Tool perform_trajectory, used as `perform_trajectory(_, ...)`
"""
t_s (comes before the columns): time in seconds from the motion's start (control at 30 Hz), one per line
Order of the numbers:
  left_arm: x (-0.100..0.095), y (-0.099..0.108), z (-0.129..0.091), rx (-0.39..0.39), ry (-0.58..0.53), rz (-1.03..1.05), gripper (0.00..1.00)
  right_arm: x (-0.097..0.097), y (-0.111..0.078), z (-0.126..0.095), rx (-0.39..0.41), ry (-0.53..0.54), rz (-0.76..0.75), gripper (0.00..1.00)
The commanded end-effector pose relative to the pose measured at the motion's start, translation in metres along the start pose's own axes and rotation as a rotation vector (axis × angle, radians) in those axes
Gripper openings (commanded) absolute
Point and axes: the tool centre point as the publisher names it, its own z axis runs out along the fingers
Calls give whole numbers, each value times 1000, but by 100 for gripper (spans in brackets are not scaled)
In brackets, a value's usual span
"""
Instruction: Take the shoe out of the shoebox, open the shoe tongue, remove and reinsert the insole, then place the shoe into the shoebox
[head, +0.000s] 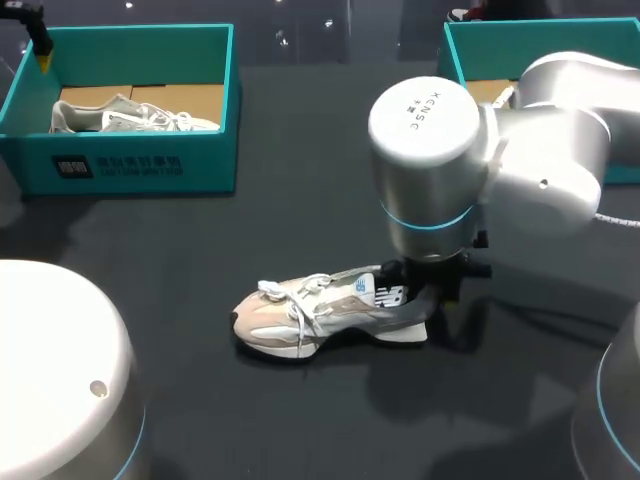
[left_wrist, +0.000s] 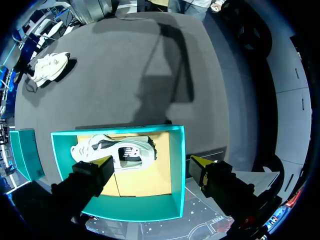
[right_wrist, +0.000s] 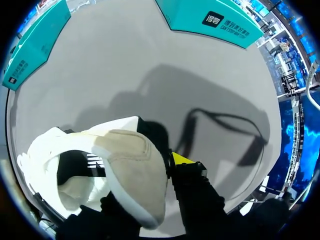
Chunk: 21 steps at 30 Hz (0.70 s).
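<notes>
one shoe (head: 330, 315) lies at centre frame, right gripper (head: 436, 298) at its heel, likely steadying it, though its grip i cannot tell; left gripper (left_wrist: 150, 163) hangs wide open above the upper-left shoebox (head: 130, 165)

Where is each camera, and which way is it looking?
Head view: above and behind, looking down on the table; the right gripper is at the heel of the loose shoe.
Left wrist view: on the left arm, looking down past the open left gripper into a shoebox holding another shoe.
Right wrist view: on the right arm, looking along its gripper at that heel.
Shared: all three show the loose shoe.
</notes>
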Motion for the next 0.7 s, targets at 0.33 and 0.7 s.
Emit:
perform_trajectory(0.33, 0, 0, 0, -2, 1, 1, 100, -5, 8, 15, 48, 27, -5, 0)
perform_trajectory(0.7, 0, 0, 0, -2, 1, 1, 100, -14, 8, 17, 67, -16, -27, 0)
